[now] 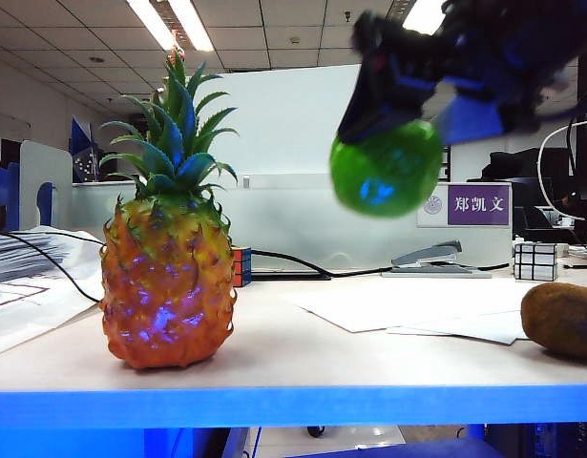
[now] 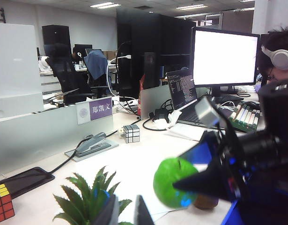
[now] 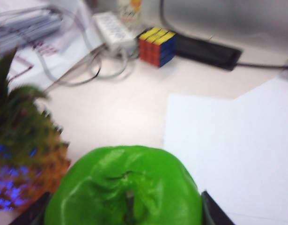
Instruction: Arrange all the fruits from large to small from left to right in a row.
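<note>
Orange pineapple: the big bumpy orange toy pineapple (image 1: 167, 286) with the green spiky top stands up straight on the left of the white table (image 1: 303, 358).
Green apple: the shiny bright-green toy apple (image 1: 387, 168) is up in the air, above the table, clamped between the fingers of my right gripper (image 1: 393, 143). Its stem end faces my right wrist camera.
Brown kiwi: the small brown oval toy kiwi (image 1: 562, 320) lies on the table at the far right edge.
Which way to go: I think the apple needs to come down in the bare gap between the pineapple and the kiwi. That gap is below my right fingers and a bit to the left. White paper sheets (image 1: 408, 310) lie there.
Row line: big on the left, small on the right, so the apple fits in the middle.
Nearer arm: my right arm, since it has the apple.
Left gripper: my left gripper (image 2: 125, 213) is off to the side, pointing about level toward the pineapple's leaves, holding nothing, fingers a little apart.
Containers: I see none.
</note>
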You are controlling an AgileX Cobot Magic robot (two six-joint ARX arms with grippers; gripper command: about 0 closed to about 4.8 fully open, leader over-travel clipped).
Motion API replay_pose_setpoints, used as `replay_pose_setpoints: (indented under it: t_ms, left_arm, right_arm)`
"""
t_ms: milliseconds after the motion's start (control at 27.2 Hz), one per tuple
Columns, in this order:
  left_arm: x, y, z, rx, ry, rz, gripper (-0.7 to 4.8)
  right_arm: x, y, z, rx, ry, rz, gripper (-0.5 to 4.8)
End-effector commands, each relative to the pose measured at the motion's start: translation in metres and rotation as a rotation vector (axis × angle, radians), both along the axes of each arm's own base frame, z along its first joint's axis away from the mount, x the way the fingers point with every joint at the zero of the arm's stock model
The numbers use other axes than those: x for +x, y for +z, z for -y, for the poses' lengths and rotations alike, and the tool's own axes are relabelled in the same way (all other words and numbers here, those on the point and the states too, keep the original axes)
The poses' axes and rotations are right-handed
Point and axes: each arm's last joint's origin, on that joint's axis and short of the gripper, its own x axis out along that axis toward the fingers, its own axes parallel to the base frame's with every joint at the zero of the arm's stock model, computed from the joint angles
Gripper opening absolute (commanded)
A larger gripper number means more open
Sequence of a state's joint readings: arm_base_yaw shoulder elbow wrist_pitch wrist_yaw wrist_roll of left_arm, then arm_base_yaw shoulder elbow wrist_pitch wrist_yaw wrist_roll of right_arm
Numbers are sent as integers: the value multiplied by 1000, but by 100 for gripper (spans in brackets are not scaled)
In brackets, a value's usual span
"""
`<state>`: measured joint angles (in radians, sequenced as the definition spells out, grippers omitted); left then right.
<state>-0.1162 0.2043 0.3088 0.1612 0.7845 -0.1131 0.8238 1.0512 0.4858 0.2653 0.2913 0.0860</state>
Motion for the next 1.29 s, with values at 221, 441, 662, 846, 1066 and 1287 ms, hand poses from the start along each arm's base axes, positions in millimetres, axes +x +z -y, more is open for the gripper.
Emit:
replay_pose_setpoints:
  t_ms: [221,441,662,846,1066,1287]
  left_arm:
    - [0,1,0,-3,-2,11,58]
    - [0,1,0,-3,0,11,58]
    - [0,1,0,-3,0,11,58]
    - [0,2,0,-3,-1,11,58]
    - [0,1,0,-3,0,11,58]
    - [0,1,0,-3,-1,11,58]
  right_arm:
    - [11,-26,-15,-49,6,-71,-1]
    - [19,-45,-23,-90,4,-109,-1]
    - [20,-60,-25,-125,1,-152,-1]
    - [16,-70,-20,-102,-18,-177,-1]
    - [16,-69,-20,-90,-18,-171,52]
    - [17,-67,-21,-69,-17,-163,397]
